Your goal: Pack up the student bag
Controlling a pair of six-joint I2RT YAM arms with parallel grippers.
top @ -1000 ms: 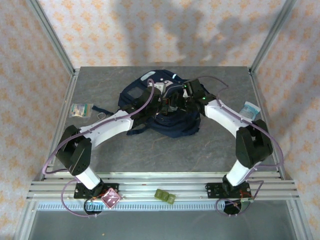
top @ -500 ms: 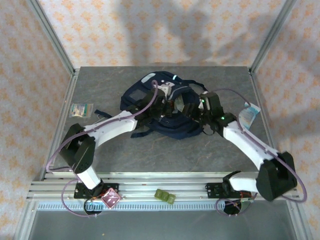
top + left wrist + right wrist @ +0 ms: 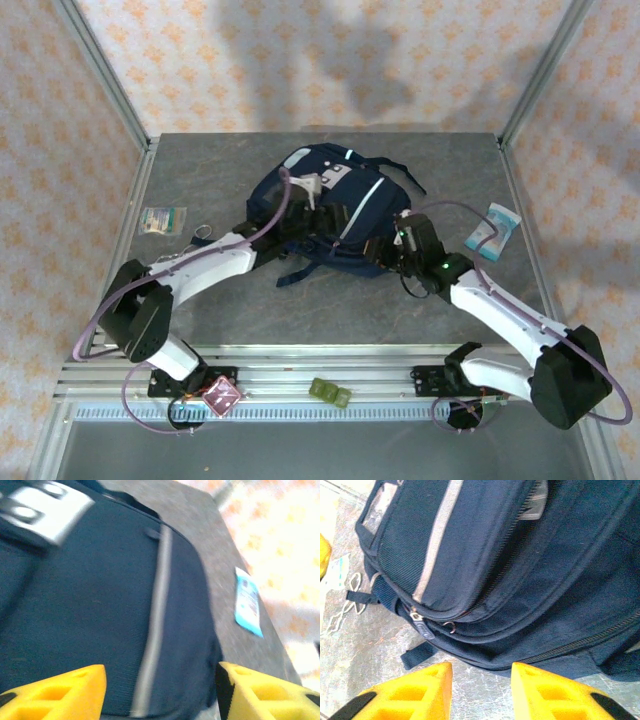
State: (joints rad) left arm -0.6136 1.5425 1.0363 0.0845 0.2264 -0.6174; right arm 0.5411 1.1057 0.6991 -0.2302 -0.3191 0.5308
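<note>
Over the bag (image 3: 100, 605), the left gripper (image 3: 161, 680) hung with fingers wide apart, empty. At its near edge the right gripper (image 3: 482, 674) was spread too, holding nothing. The bag lay mid-table (image 3: 300, 310), a blue packet (image 3: 492, 228) well right, another packet (image 3: 162, 218) well left.

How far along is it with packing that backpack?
Done: I cannot see anything inside the student bag. In hand: nothing. The left gripper and right gripper hang open over it. Left: a light blue packet and a small pale packet lie out on the table.
</note>
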